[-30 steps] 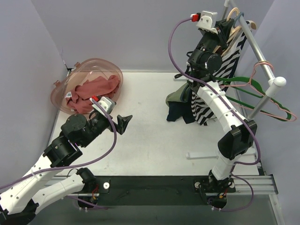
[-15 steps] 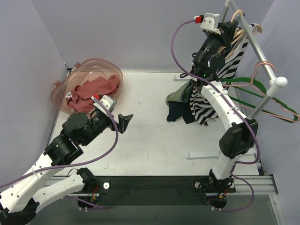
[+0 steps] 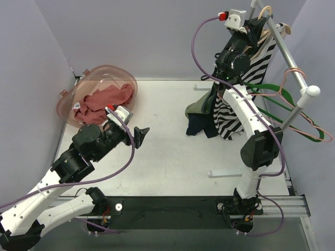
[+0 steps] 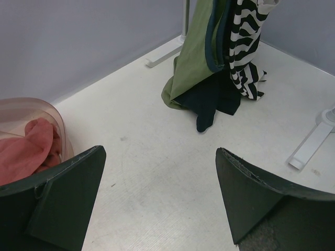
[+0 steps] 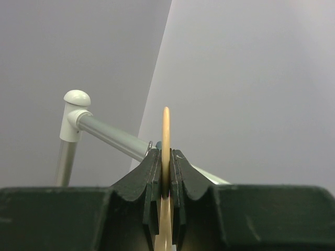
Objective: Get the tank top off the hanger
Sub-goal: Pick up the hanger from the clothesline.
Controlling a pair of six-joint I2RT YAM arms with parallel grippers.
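Reaching high into the far right corner in the overhead view, the right gripper (image 3: 255,29) meets the wooden hanger (image 3: 267,11) where it hangs on the sloping rail (image 3: 287,56). The striped tank top (image 3: 226,117) hangs from that hanger down to the table (image 3: 167,157), on the right side, with a green garment (image 3: 201,106) and a dark garment (image 3: 196,126) just left of it. A green hanger (image 3: 267,90) and a pink hanger (image 3: 310,125) hang nearer along the rail. The left gripper (image 3: 139,137) hovers over the table's left side, fingers apart, near a pink basket (image 3: 112,70) holding red cloth (image 3: 102,100). The left wrist view shows its two fingers spread wide with nothing between them, the tank top hanging well beyond at the far right. The right wrist view shows the jaws clamped on the thin edge of the wooden hanger, with the rail behind.
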